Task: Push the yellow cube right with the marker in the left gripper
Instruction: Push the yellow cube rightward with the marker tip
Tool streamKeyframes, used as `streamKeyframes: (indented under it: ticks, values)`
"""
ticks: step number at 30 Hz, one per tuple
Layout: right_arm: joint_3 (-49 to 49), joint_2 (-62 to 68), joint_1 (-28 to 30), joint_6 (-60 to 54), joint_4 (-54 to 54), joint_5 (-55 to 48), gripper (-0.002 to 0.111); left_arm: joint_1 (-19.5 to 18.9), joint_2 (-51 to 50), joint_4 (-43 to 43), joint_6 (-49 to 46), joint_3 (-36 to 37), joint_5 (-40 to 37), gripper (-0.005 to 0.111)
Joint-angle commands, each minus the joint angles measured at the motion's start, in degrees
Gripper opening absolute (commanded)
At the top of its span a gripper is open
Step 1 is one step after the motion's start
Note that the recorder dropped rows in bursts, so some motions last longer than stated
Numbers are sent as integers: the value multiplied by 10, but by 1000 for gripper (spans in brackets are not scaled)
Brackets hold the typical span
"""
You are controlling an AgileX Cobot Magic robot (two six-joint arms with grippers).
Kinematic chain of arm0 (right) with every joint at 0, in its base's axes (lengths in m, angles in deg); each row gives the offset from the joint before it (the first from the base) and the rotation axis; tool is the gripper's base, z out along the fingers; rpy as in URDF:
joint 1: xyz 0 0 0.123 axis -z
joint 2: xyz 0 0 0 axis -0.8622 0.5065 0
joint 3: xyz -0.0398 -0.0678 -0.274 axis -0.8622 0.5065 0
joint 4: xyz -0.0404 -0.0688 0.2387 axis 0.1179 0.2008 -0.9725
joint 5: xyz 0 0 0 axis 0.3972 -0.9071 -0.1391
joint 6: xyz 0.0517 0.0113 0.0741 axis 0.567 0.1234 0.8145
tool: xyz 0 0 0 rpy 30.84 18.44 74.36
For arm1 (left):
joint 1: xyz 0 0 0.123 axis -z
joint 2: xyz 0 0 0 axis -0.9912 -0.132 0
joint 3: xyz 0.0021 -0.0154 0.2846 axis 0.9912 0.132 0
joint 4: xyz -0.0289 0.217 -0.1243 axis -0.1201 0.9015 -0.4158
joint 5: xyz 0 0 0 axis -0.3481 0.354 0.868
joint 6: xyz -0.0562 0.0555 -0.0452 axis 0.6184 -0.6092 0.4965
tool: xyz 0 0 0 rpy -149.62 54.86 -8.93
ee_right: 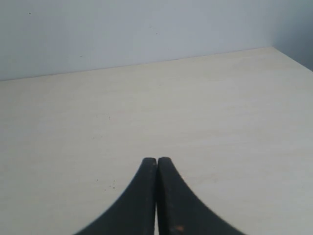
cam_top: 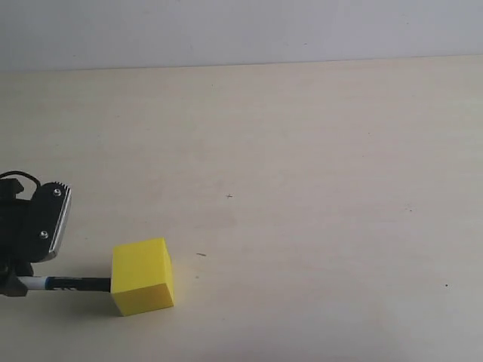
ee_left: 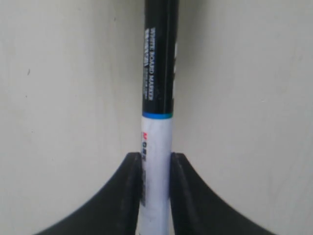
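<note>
The yellow cube (cam_top: pixel 142 275) rests on the table near the front left of the exterior view. The marker (cam_top: pixel 68 284) lies level just left of it, its black end meeting the cube's left face. My left gripper (cam_top: pixel 16 285) at the far left edge is shut on the marker's white barrel. In the left wrist view the marker (ee_left: pixel 157 112) runs out from between the two black fingers of the left gripper (ee_left: pixel 156 156); the cube does not show there. My right gripper (ee_right: pixel 156 160) is shut with nothing in it, above bare table, and is out of the exterior view.
The pale wooden table (cam_top: pixel 302 166) stretches to the right of and behind the cube, ending at a white wall (cam_top: pixel 241 30) at the back. In the right wrist view the table's corner edge (ee_right: pixel 291 56) shows against the wall.
</note>
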Motion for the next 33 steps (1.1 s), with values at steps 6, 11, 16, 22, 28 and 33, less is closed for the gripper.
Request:
streamKeyframes:
  ticks: [6,11,16,22,28,33]
  values:
    - [3,-3,3,-3,0,6,0,5,-1,103,115,-4,-5,0]
    - [3,-3,3,-3,0,6,0,5,-1,89,139,-4,-5,0]
    - [3,-3,3,-4,0,6,0,17,-1,-2,78,-7,25,0]
    - [3,-3,3,-4,0,6,0,50,-1,-2,71,-31,21,0]
    - [3,-3,3,-4,0,5,0,28,-1,100,167,-31,-40,0]
    - [3,-3,3,-3,0,5,0,41,-1,84,171,-31,-56,0]
